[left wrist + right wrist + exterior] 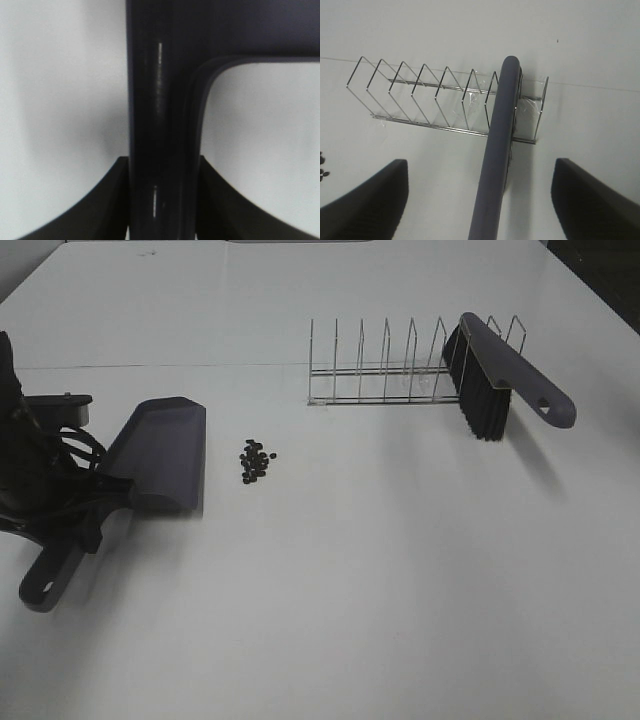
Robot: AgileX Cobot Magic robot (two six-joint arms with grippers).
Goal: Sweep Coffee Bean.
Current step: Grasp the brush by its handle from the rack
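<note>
White table, with a thin line across the far part. At left, dark dustpan, open edge toward the right. Just right of it, loose cluster of coffee beans. Far right, wire rack, with brush standing in its right end.

White table under soft, even light.

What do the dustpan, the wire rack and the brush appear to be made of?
The dustpan looks like moulded plastic: grey-purple, smooth, dull sheen. The rack is thin metal wire, probably steel, glinting silver. The brush has a similar plastic-looking handle; its black bristles seem synthetic, though the fibre is unclear.
</note>
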